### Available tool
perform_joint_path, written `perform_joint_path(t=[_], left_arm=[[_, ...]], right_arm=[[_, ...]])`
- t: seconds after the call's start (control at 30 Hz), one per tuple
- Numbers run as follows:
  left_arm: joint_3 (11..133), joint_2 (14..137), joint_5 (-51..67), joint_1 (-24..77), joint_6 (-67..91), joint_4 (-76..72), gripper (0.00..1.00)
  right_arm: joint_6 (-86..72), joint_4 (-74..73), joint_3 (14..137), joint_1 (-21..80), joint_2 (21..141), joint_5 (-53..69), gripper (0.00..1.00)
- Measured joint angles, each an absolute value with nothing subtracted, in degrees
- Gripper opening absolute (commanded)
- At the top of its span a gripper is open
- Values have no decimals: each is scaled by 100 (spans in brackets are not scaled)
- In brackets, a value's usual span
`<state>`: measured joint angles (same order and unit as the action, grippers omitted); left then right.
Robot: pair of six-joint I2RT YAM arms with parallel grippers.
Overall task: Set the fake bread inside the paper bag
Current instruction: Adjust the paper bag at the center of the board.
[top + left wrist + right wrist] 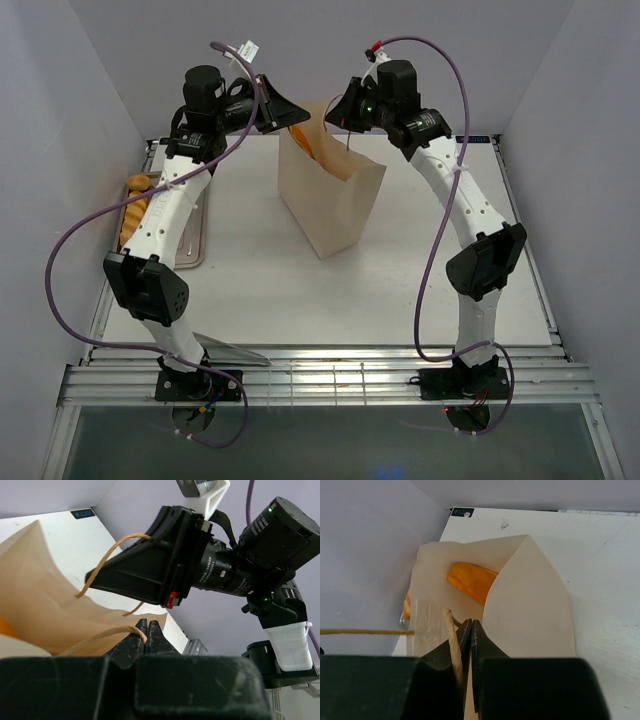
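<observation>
You had one fake bread [470, 582] loaf inside the paper bag [335, 205], left pincer [149, 625] and right pincer [471, 625] both clenched on its cord handles; next, one likely needed freeing to fetch more from the tray [195, 255].

A lab cell: white table [260, 290] boxed by plain walls [60, 120].

Overhead and close wrist cameras share the paper bag [330, 200].

Bread [470, 582] in bag [335, 195], tray [195, 243] L.
</observation>
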<state>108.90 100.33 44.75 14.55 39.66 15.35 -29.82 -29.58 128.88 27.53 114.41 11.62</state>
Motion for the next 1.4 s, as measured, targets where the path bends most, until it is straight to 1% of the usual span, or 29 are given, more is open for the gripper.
perform_joint_path(t=[0.1, 0.23, 0.57, 0.7, 0.87, 1.07, 1.2, 1.33, 1.37, 1.4], left_arm=[[10744, 9990, 4602, 1546, 4093, 1271, 0], [10138, 9776, 4700, 1573, 4176, 1048, 0], [8936, 9223, 4265, 1549, 3758, 1376, 0], [9096, 9194, 4018, 1498, 3684, 1684, 0], [9994, 9297, 3892, 1162, 3754, 2027, 0], [10864, 9647, 4001, 779, 3979, 2224, 0], [10925, 9832, 4147, 720, 4040, 2272, 0], [10479, 9819, 4211, 722, 4038, 2250, 0], [10342, 9817, 4222, 722, 4034, 2250, 4], [10197, 9813, 4228, 722, 4025, 2257, 12]], right_arm=[[-3245, -2773, 12814, 2893, 11406, 1035, 8], [-3494, -2488, 12363, 3037, 11181, 834, 8], [-3575, -2327, 11629, 3109, 10932, 600, 8], [-3559, -2359, 11695, 3109, 10932, 502, 8], [-3653, -2346, 11747, 3109, 10849, 401, 8], [-3854, -2231, 11465, 3120, 10477, 272, 8], [-3861, -2211, 11463, 3127, 10409, 276, 8], [-3859, -2108, 11255, 3164, 10385, 342, 9], [-3859, -2062, 11172, 3166, 10377, 368, 13], [-3859, -2038, 11107, 3170, 10374, 390, 15]])
